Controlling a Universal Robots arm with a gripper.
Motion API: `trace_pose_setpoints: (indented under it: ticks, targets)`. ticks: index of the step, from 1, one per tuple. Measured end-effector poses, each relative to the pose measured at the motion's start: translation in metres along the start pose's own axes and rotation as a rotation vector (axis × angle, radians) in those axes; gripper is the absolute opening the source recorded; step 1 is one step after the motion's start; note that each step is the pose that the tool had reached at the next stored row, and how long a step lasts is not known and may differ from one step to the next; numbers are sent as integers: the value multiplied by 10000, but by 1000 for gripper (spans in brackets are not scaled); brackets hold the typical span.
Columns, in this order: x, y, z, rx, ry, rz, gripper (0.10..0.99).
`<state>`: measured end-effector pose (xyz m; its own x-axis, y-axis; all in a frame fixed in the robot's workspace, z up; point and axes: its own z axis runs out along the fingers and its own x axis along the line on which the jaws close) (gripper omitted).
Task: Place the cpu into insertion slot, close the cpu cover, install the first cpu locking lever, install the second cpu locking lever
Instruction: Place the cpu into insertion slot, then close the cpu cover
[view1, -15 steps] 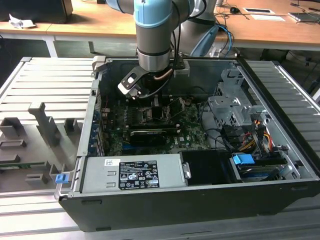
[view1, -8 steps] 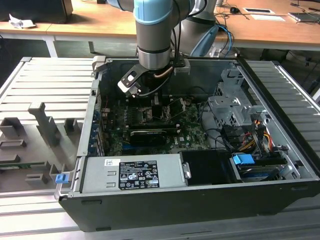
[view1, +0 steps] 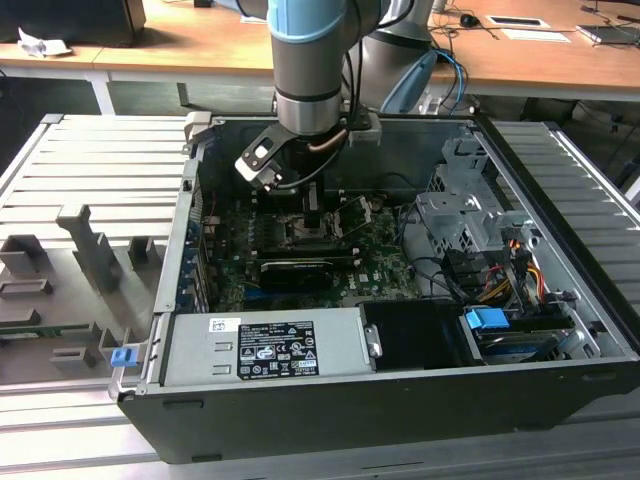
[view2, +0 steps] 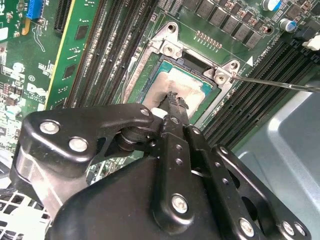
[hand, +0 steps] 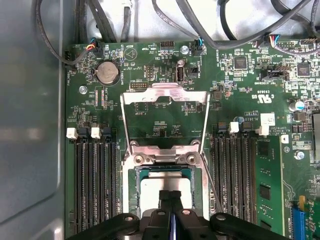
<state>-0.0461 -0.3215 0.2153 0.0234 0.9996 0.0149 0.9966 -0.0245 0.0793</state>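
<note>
gripper (hand: 170, 196) jaws pressed together, holding nothing, tips on or just over the cpu (hand: 150, 189) seated in the slot (hand: 135, 175); cover (hand: 165, 94) open.

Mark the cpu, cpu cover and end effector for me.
cpu (hand: 149, 192), first wrist view, bare pale metal face.
cpu cover (hand: 150, 95), first wrist view, broad end bar of the open frame.
end effector (hand: 171, 196), first wrist view, midway between its closed tips.

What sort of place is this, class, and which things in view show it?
Probably a robotics lab or workshop: a robot arm reaches into an open computer case set on a slotted metal bench, with wooden desks behind.
</note>
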Motion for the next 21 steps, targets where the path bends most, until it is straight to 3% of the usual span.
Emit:
trace_pose_setpoints:
  ticks: [15,21]
  targets:
    - [0,30,-30,3,0,1,106]
    - [5,36,-102,1,-45,-3,106]
